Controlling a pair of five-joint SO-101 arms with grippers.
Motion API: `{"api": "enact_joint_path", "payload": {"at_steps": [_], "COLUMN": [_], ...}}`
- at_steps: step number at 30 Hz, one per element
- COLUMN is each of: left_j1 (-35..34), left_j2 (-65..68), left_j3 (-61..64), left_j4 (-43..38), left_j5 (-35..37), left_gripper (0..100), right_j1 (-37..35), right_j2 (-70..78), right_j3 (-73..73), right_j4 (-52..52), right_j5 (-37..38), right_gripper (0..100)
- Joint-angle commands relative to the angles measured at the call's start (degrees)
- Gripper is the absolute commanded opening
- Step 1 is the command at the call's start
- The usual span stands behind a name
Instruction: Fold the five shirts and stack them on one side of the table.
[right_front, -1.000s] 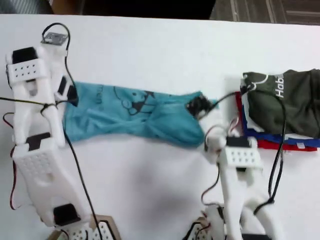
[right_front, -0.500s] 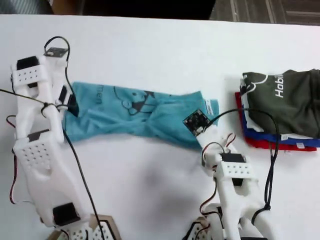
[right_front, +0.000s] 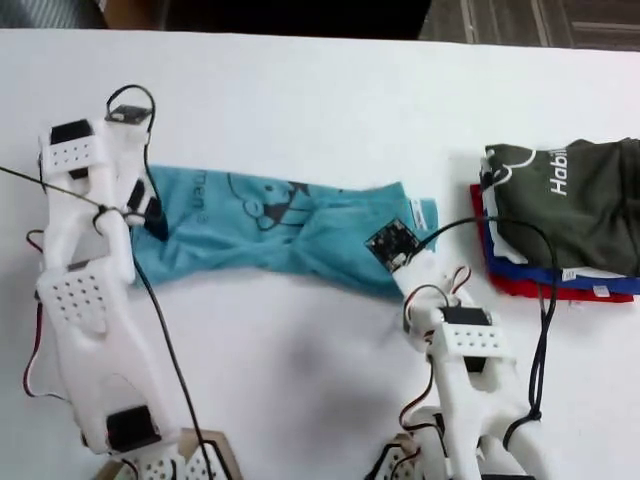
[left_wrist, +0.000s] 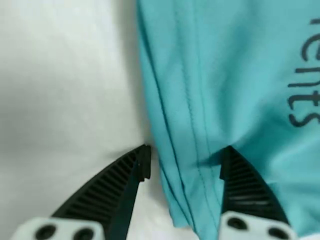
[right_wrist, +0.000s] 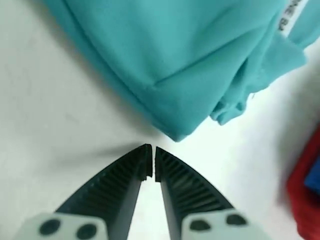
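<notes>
Left arm has nudged in toward the shirt's left end over the last second. Right arm backed off the shirt's right end and has sat there for the last half second.

Left gripper (left_wrist: 186, 162): fingers (left_wrist: 131, 172) spread apart and straddling the hem of the teal shirt (left_wrist: 225, 75). One tip is on bare table, the other is on the cloth, and nothing is clamped.

Right gripper (right_wrist: 151, 162): tips pressed nearly together with nothing between them, just off a folded corner of the same shirt and not touching it.

The teal shirt lies as a long rumpled band across the middle of the table (right_front: 300, 100), flat on the surface, one arm at each end.

Stack of folded shirts (right_front: 575, 210) sits at the table's right edge, dark green on top, blue and red under it. It is apart from the teal shirt's right end.
</notes>
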Motion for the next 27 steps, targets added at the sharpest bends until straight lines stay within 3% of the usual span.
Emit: {"api": "enact_joint_path", "payload": {"at_steps": [1, 5, 9, 14, 18, 27], "left_j1": [0.09, -1.05, -2.9, -9.67, -12.22, -8.09], "left_j2": [5.71, 9.93, 9.05, 5.36, 1.85, -10.55], "left_j3": [-8.22, -15.69, -16.48, -16.4, -13.49, -0.66], "left_j4": [6.95, 10.2, 10.2, 10.11, 10.29, 10.29], "left_j5": [-0.53, -0.7, -0.44, 1.76, -5.54, -8.18], "left_gripper": [24, 22, 2, 3, 3, 3], "right_j1": [-0.04, -0.04, -0.04, 0.4, 3.21, 4.88], "right_j2": [-2.24, -2.24, -2.24, -2.33, -2.59, -9.1], "right_j3": [-0.26, -0.26, -0.26, -0.18, -0.53, 2.11], "right_j4": [-0.66, -0.66, -0.66, -1.45, -3.74, -4.0], "right_j5": [0.44, 0.44, 0.18, -0.97, -5.54, -8.97], "right_gripper": [2.2, 2.2, 2.2, 2.2, 2.2, 2.2]}}
